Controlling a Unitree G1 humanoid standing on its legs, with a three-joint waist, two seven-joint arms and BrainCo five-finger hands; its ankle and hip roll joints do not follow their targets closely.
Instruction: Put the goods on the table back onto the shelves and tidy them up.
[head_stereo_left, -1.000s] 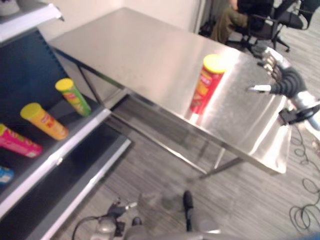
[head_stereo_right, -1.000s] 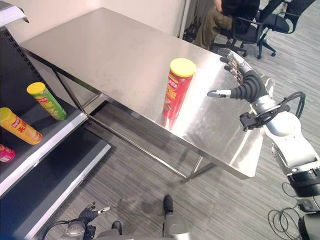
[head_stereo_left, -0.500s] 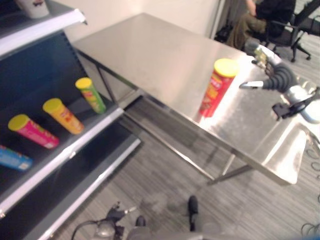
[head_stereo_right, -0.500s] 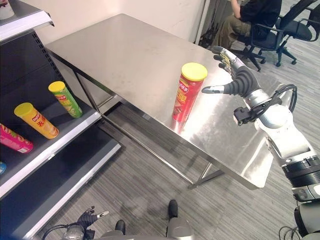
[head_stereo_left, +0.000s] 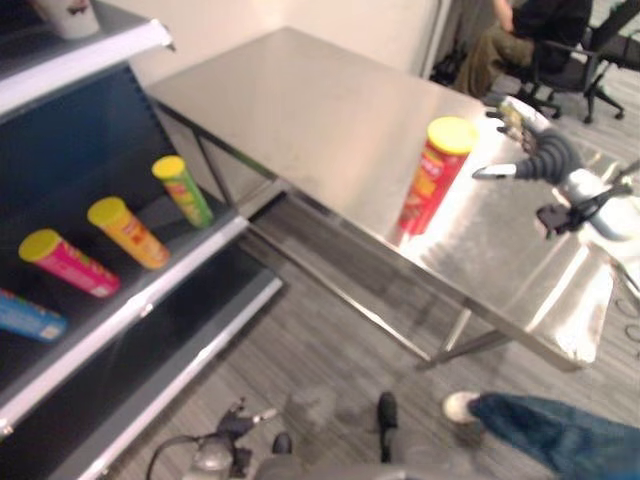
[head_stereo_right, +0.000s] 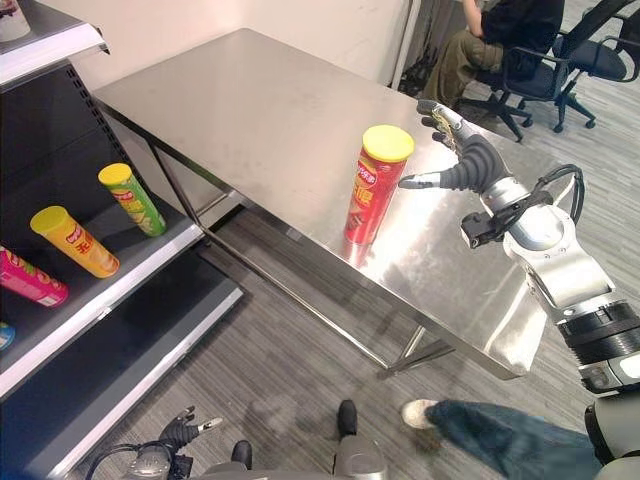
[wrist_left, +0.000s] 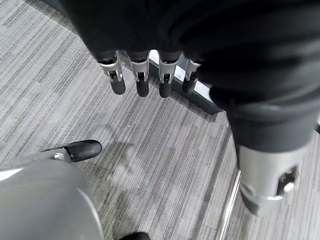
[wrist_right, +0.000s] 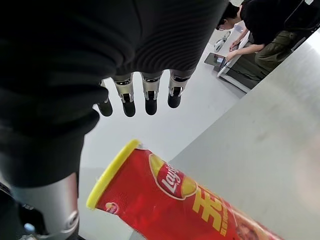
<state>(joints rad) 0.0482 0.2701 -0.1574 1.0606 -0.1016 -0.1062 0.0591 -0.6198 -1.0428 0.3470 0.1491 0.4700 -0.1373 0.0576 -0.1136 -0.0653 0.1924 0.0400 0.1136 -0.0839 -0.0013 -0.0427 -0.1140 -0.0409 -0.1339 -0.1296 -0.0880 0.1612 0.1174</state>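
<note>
Red can (head_stereo_right: 373, 186) stands upright on the tabletop (head_stereo_right: 250, 110), near its front edge. Right hand (head_stereo_right: 458, 158) hovers just beside the can's yellow lid, fingers spread, not touching. Left hand (wrist_left: 150, 75) hangs over the floor, fingers relaxed, empty.

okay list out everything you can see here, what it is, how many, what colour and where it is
Red chip can: one, red with yellow lid, upright near the front edge of the table.
Table: one, bare steel, beside the shelves.
Shelf unit: one, dark back with white edges, at the robot's left.
Cans on the shelf: four standing upright; green, orange, pink, blue.
White container: one, on the top shelf.
Seated person: one, on an office chair beyond the table.
Standing person's leg: blue jeans, light shoe, on the floor by the robot.
Right hand: open, close beside the red can's lid.
Left hand: open, hanging low over the floor.
</note>
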